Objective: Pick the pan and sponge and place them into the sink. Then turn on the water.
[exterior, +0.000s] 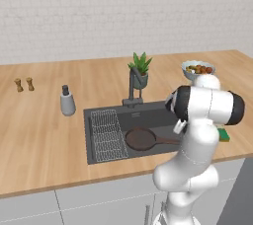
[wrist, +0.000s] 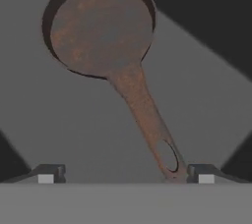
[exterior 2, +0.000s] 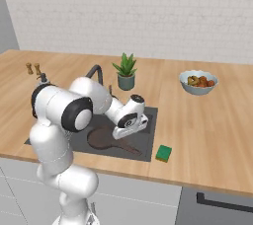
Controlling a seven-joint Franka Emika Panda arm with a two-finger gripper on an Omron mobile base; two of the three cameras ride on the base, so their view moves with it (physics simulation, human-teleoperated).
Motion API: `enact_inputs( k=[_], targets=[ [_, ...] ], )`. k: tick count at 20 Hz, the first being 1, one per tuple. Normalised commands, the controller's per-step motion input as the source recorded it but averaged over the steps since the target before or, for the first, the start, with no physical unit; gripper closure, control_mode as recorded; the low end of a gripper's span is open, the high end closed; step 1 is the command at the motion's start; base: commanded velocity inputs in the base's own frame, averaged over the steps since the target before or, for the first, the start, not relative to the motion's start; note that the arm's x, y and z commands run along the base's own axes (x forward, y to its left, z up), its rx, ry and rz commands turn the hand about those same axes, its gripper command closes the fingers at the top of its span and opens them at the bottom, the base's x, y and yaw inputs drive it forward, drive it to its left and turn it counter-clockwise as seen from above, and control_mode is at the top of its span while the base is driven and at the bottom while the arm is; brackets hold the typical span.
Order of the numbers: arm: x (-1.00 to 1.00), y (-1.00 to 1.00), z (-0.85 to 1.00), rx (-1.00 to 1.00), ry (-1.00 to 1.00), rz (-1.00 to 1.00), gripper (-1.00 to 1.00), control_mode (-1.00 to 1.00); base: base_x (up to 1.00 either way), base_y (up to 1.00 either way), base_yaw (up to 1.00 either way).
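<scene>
The dark brown pan (exterior: 141, 138) (exterior 2: 101, 138) lies flat on the floor of the dark grey sink (exterior: 148, 115) (exterior 2: 144, 146), its long handle pointing right. My gripper (wrist: 125, 176) (exterior 2: 126, 134) hangs open just above the handle's end, fingers wide apart and holding nothing. In the hand view the pan (wrist: 101, 26) is at the top, and its handle's eyelet lies close to the right fingertip (wrist: 205, 178). The green sponge (exterior: 224, 134) (exterior 2: 164, 153) rests on the counter right of the sink, near the front edge. The faucet (exterior: 132, 88) (exterior 2: 96, 71) stands behind the basin; water is out of view.
A wire grid rack (exterior: 106, 135) fills the sink's left part. A potted plant (exterior: 140, 70) (exterior 2: 125, 72) stands behind the sink, a pale fruit bowl (exterior: 197, 69) (exterior 2: 198, 81) at the back right. A soap dispenser (exterior: 66, 101) and two small shakers (exterior: 24, 84) stand to the left.
</scene>
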Motion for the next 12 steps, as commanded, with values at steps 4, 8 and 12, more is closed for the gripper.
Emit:
enact_inputs(
  k=[4, 8, 12],
  targets=[
    [-0.57, 0.00, 0.51, -0.02, 0.05, -0.28, -1.00, -1.00, 0.00, 0.00, 0.00],
    [-0.42, 0.02, 0.58, -0.04, 0.08, -0.26, -1.00, -1.00, 0.00, 0.00, 0.00],
    [-0.32, 0.06, 0.60, -0.07, 0.02, -0.24, -1.00, -1.00, 0.00, 0.00, 0.00]
  ],
)
